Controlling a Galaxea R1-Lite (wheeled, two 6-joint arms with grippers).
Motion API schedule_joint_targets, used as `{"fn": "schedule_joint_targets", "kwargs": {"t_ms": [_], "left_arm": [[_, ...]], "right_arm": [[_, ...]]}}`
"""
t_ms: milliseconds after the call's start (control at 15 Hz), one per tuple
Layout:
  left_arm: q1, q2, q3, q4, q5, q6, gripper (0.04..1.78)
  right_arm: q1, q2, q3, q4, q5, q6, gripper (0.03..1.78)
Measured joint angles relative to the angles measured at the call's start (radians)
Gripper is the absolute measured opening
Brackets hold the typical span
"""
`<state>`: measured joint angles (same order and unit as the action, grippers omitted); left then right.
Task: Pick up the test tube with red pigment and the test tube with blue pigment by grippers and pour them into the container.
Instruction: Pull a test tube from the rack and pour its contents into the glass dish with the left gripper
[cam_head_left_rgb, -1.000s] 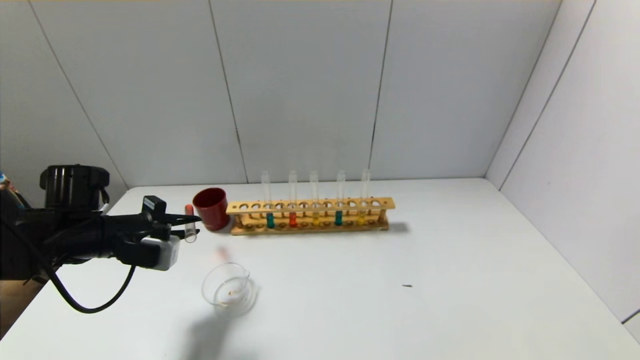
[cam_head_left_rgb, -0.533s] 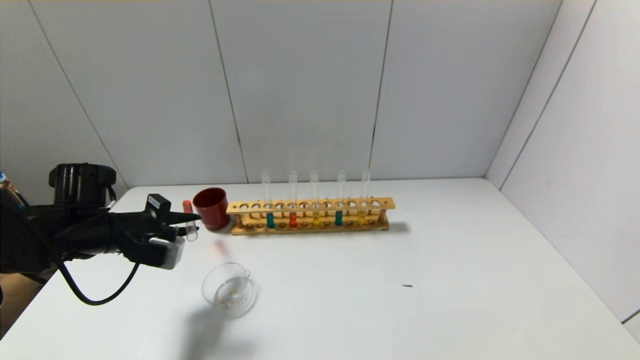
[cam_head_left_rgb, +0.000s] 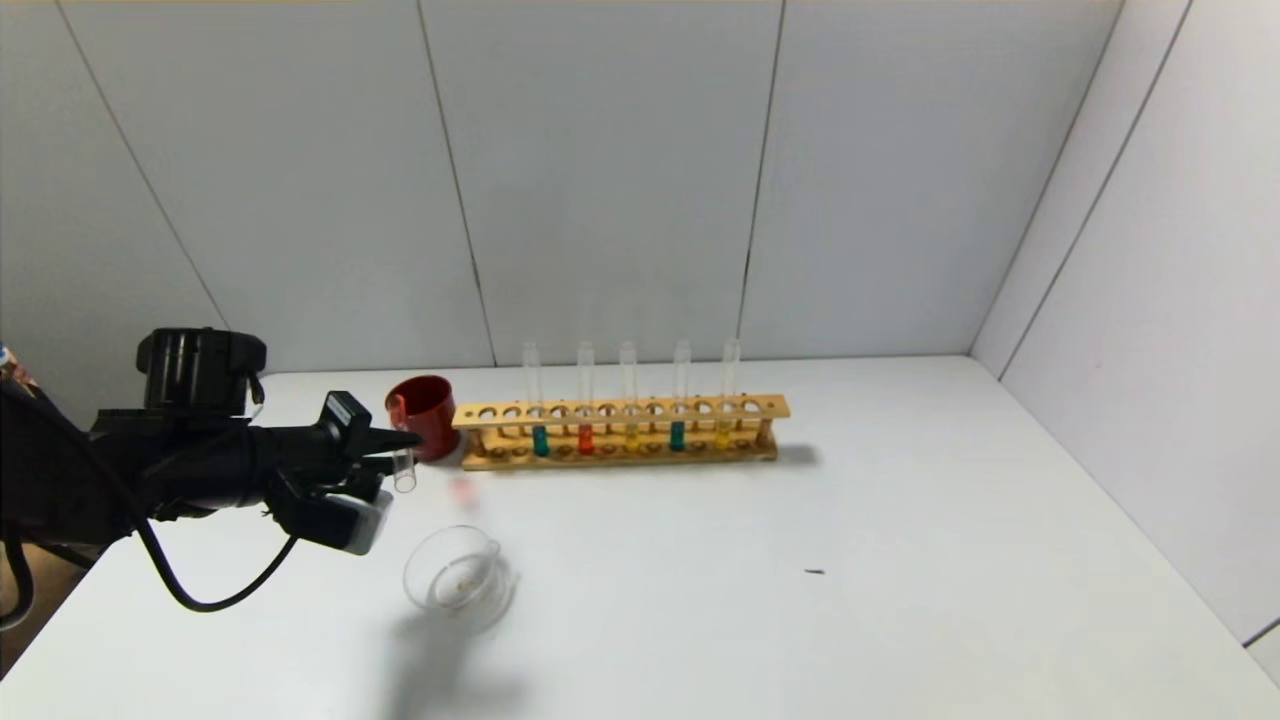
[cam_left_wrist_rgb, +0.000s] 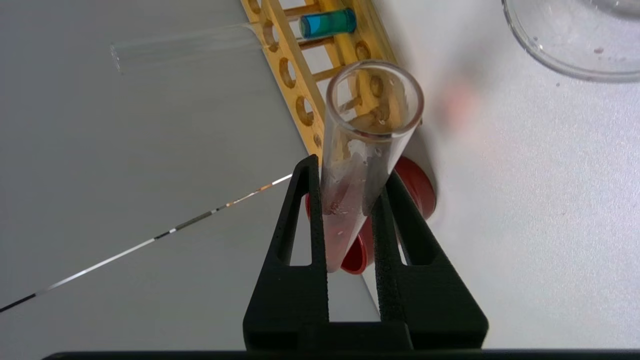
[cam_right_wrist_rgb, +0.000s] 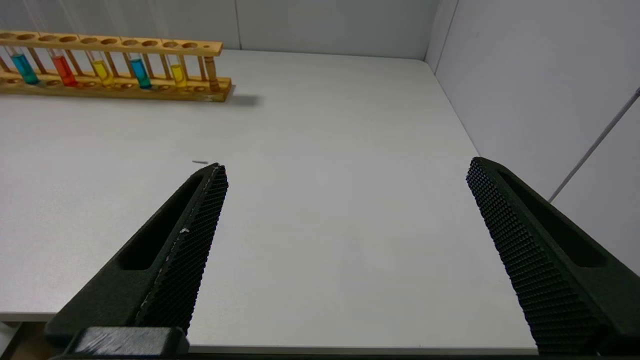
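One tube in play: left gripper (cam_head_left_rgb: 392, 452) is clamped on the test tube with red pigment (cam_head_left_rgb: 402, 468), tilted mouth-down beside the red cup (cam_head_left_rgb: 423, 415), far-left of the container (cam_head_left_rgb: 455, 578). Risk: residue drips on the table (cam_head_left_rgb: 900, 560), since the mouth isn't over the beaker. Right gripper (cam_right_wrist_rgb: 345, 240) spread wide, idle near-right. Beaker contents hard to read.

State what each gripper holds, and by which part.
The left gripper clamps the test tube with red pigment around its middle. The right gripper holds nothing.
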<state>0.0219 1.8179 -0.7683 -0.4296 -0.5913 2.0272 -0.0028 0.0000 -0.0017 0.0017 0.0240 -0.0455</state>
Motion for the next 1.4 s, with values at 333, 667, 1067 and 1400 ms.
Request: {"fn": "schedule_joint_targets", "kwargs": {"t_ms": [333,667,1067,1400], "left_arm": [[0.001,0.001,-0.018,0.009,-0.002,0.002,0.31],[-0.001,0.004,-0.018,0.022,0.000,0.006,0.31],[-0.001,0.006,-0.017,0.021,-0.001,0.021,0.31],[-0.001,0.006,-0.018,0.043,-0.004,0.095,0.31]], "right_arm": [[0.000,0.000,0.000,0.000,0.000,0.000,1.75],[0.000,0.000,0.000,0.000,0.000,0.000,1.75],[0.000,0.000,0.000,0.000,0.000,0.000,1.75],[0.000,0.000,0.000,0.000,0.000,0.000,1.75]]}}
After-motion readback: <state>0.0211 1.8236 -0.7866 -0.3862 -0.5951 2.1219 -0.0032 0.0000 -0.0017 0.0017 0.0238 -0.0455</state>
